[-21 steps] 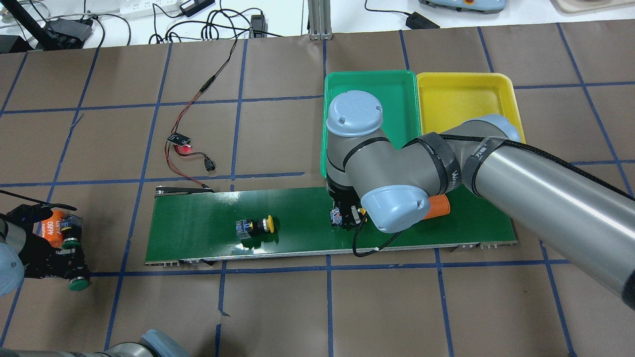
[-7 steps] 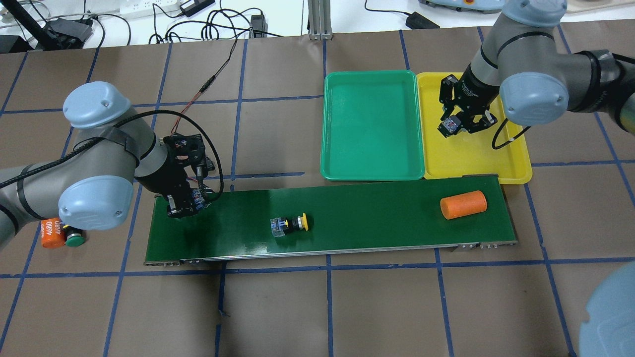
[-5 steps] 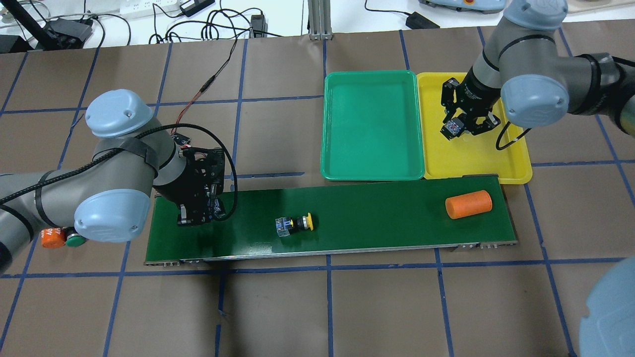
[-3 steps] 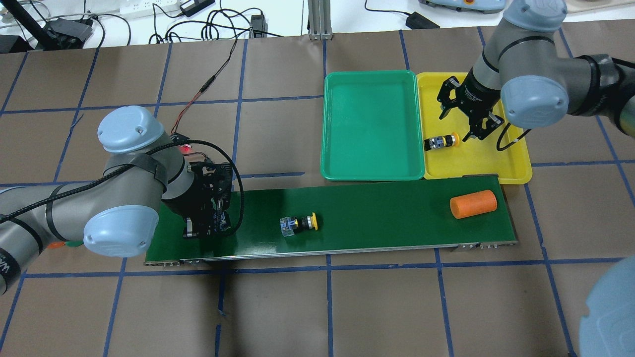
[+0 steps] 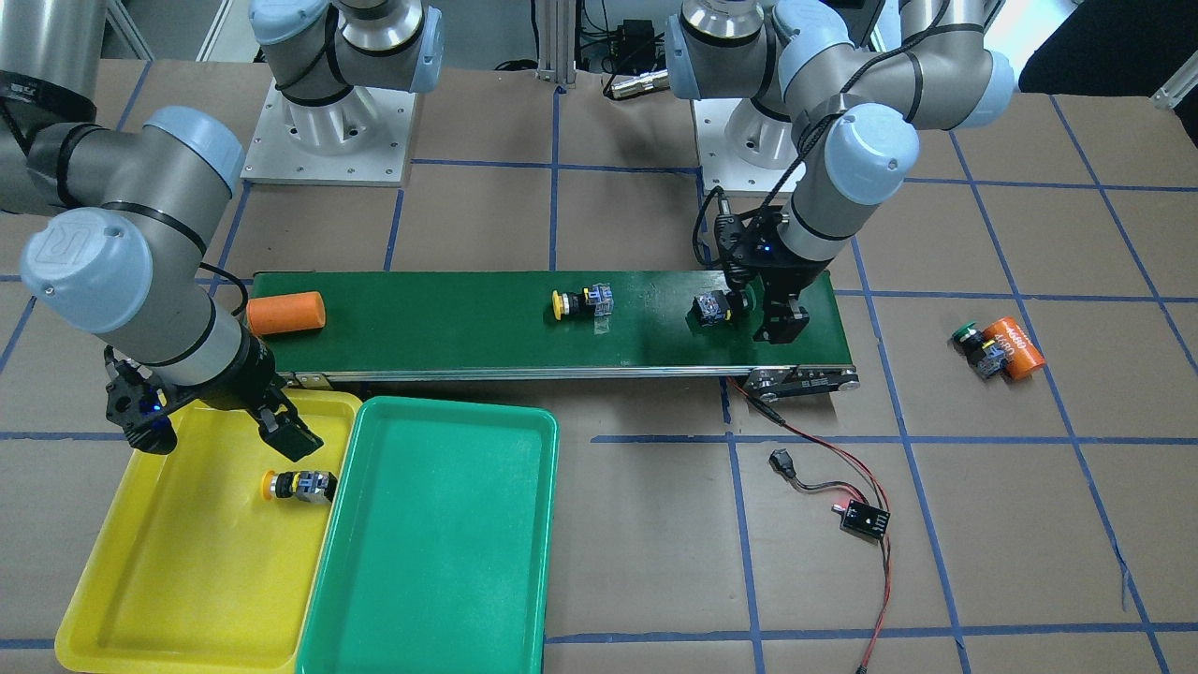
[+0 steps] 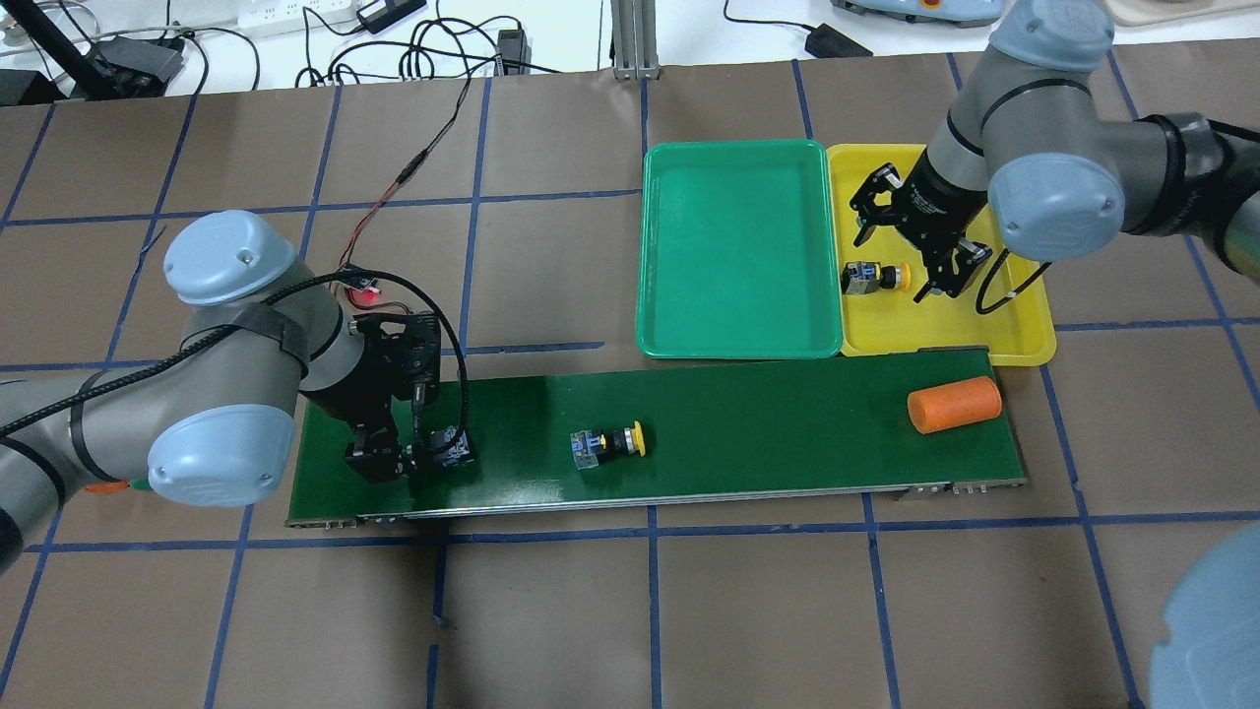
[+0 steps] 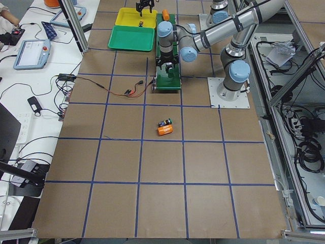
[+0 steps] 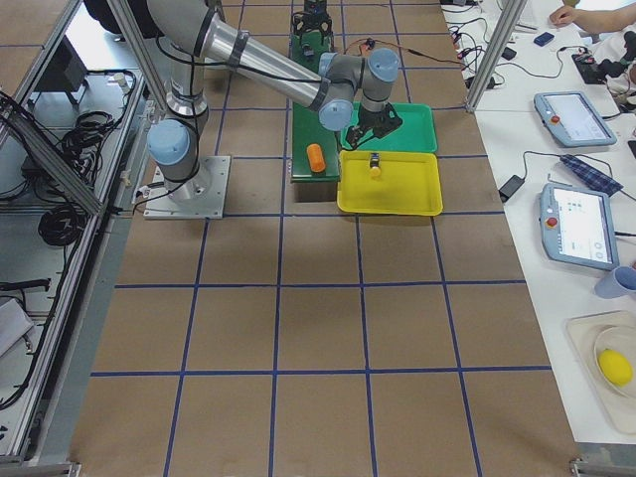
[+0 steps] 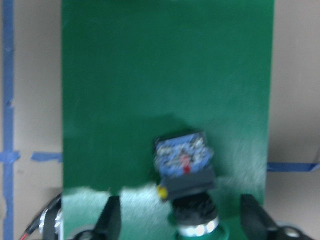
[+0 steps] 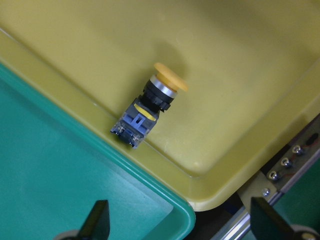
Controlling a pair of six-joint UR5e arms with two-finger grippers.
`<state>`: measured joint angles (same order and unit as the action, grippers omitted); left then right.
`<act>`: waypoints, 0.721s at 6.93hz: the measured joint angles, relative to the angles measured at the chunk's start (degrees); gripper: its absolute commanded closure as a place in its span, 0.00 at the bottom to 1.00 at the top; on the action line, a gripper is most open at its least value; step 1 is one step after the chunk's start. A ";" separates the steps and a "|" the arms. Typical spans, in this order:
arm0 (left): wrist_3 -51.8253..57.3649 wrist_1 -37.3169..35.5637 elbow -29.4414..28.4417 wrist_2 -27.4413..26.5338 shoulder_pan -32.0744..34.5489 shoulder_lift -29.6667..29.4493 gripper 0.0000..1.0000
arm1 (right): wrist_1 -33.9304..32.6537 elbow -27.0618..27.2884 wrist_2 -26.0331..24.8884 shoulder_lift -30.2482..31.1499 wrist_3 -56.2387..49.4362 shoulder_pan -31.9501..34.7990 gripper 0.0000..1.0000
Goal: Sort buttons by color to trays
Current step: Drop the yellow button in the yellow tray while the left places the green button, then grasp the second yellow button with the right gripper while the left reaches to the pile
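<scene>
My right gripper (image 6: 898, 258) is open above the yellow tray (image 6: 984, 320), and a yellow-capped button (image 6: 871, 278) lies on its side in the tray just below it, as the right wrist view (image 10: 147, 107) shows. My left gripper (image 6: 399, 461) is open at the belt's left end. A green-capped button (image 9: 187, 175) lies on the belt between its fingers, untouched. Another yellow-capped button (image 6: 610, 445) lies mid-belt. Another green-capped button (image 5: 969, 335) sits off the belt by an orange cylinder. The green tray (image 6: 738, 246) is empty.
The long dark-green conveyor belt (image 6: 768, 433) carries an orange cylinder (image 6: 953, 405) near its right end. A second orange cylinder (image 5: 1015, 348) lies on the table past the belt's left end. A small circuit board (image 6: 359, 286) with wires lies behind the belt's left end.
The right gripper opened and dropped its yellow button into the yellow tray. The left arm swung onto the belt's left end and released a green button. The mid-belt button and cylinder drifted right.
</scene>
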<state>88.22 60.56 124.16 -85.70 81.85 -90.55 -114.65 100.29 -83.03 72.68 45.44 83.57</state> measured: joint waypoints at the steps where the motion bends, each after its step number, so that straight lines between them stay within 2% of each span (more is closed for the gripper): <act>1: 0.34 -1.24 -0.25 1.12 -5.86 -0.66 0.00 | 0.30 -0.07 -0.06 0.36 -1.11 1.08 0.00; 3: 0.98 -4.29 -0.91 2.68 -17.06 -1.35 0.00 | 0.74 0.17 -0.32 3.58 -1.63 2.55 0.00; 5: 0.74 -7.04 -1.02 2.72 -27.25 -2.38 0.00 | 5.75 0.52 0.11 9.40 -0.56 3.29 0.00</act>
<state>88.97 53.52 123.15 -82.97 54.59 -92.93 -108.90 100.81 -82.92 82.08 44.88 86.86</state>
